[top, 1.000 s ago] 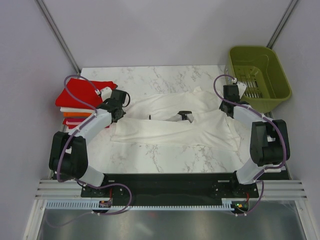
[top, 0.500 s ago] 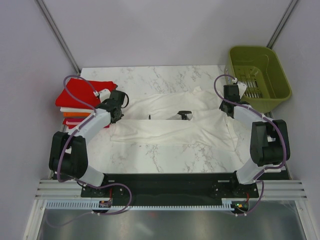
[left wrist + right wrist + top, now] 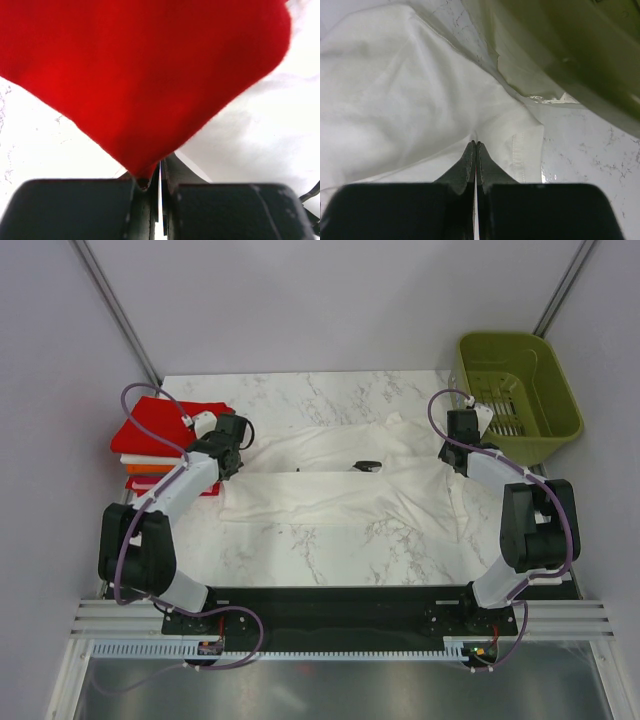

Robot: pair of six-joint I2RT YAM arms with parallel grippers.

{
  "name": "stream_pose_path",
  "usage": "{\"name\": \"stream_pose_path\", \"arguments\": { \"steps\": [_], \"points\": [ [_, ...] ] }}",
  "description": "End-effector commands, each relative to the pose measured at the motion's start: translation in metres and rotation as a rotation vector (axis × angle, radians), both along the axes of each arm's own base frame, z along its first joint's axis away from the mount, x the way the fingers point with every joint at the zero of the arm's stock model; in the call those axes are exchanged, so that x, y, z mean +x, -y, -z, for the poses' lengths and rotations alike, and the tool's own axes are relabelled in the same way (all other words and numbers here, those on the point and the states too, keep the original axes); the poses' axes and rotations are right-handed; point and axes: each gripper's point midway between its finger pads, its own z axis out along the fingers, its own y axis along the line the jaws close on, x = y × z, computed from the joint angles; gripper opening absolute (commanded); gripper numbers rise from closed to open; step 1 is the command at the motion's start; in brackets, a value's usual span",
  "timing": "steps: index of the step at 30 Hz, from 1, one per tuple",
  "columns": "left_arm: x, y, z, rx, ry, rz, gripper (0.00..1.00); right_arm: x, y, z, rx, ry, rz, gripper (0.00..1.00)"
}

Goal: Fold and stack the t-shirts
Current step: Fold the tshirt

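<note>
- I saw the white t-shirt (image 3: 340, 490) lying spread across the middle of the marble table (image 3: 320, 555). It was rumpled and creased along its length from left to right.
- My left gripper (image 3: 156, 175) sat at the shirt's left end, just beside the stack of folded t-shirts (image 3: 145, 462).
- Its fingers were pressed together with only a thin sliver of pale cloth between them, pinching the white t-shirt's edge.
- Through the left wrist camera, the red t-shirt (image 3: 140, 70) on top of that stack filled most of the view. One of its corners pointed down at the fingertips.
- The stack rested at the table's left edge, with white and orange layers showing under the red.
- My right gripper (image 3: 475, 146) was at the shirt's right end. Its fingers were closed tight on a pinch of white cloth, and the folds ran in toward the tips.
- The olive-green basket (image 3: 520, 385) stood at the far right corner, close beside the right gripper. In the right wrist view its wall rose just past the cloth's edge.
</note>
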Motion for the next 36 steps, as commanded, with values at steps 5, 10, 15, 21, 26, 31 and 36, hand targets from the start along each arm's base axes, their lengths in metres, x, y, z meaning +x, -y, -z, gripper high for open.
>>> {"name": "stream_pose_path", "arguments": {
  "steps": [5, 10, 15, 21, 26, 31, 36],
  "points": [
    [0.012, -0.006, -0.004, 0.04, 0.002, -0.014, 0.02, 0.006, 0.001, -0.023, 0.014, 0.079, 0.008, 0.32],
    [0.016, -0.006, -0.003, 0.045, -0.002, -0.014, 0.02, 0.001, -0.009, -0.036, 0.016, 0.109, -0.016, 0.47],
    [0.017, -0.004, -0.001, 0.038, -0.002, -0.011, 0.02, -0.012, -0.045, -0.049, 0.024, 0.106, -0.096, 0.45],
    [0.02, 0.001, -0.003, 0.012, 0.015, 0.005, 0.02, -0.062, -0.043, -0.048, 0.054, 0.068, 0.003, 0.43],
    [0.023, 0.003, -0.005, 0.005, 0.031, 0.016, 0.02, -0.093, -0.04, -0.038, 0.103, 0.051, 0.037, 0.4],
    [0.024, 0.002, -0.012, 0.013, 0.049, 0.028, 0.02, -0.101, -0.036, -0.012, 0.089, -0.018, 0.059, 0.33],
    [0.022, -0.003, -0.015, 0.039, 0.057, 0.028, 0.02, -0.113, -0.027, 0.015, 0.067, -0.079, 0.116, 0.33]
  ]
}}
